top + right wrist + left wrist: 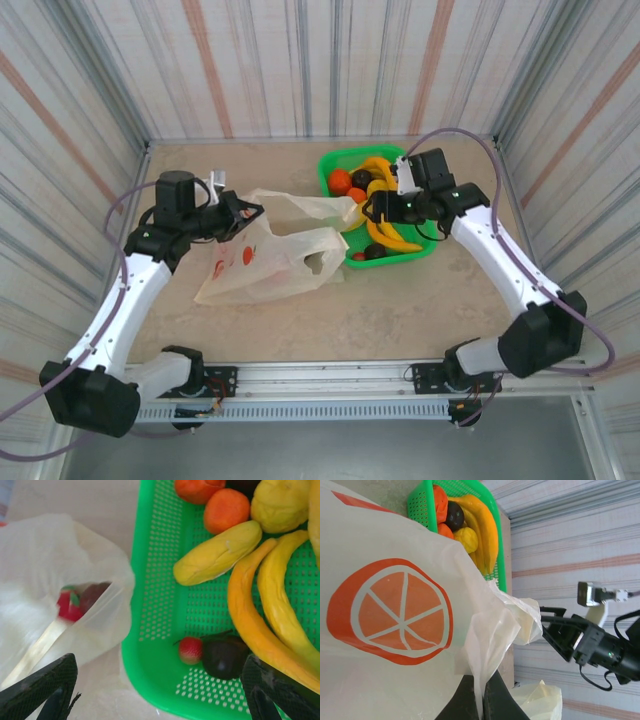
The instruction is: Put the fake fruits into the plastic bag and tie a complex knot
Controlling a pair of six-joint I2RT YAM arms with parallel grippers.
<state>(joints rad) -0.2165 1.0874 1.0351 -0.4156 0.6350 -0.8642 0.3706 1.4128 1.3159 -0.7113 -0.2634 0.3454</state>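
1. The left pincer (479, 702) is clamped on a fold of the plastic bag (270, 255), which is held up beside the green basket (330, 165).
2. The right pincer (157, 672) hangs spread wide, gripping nothing, over the basket's edge.
3. Most of the fake fruits (250, 605) lie in the basket; two pieces, one red and one dark, show through the bag.

plastic bag (265, 255): held up by the left pincer, left of centre, with its mouth turned to the right.
basket (322, 172): set just right of centre, its left rim overlapped by the bag's mouth.
fake fruits (390, 240): piled in the basket.
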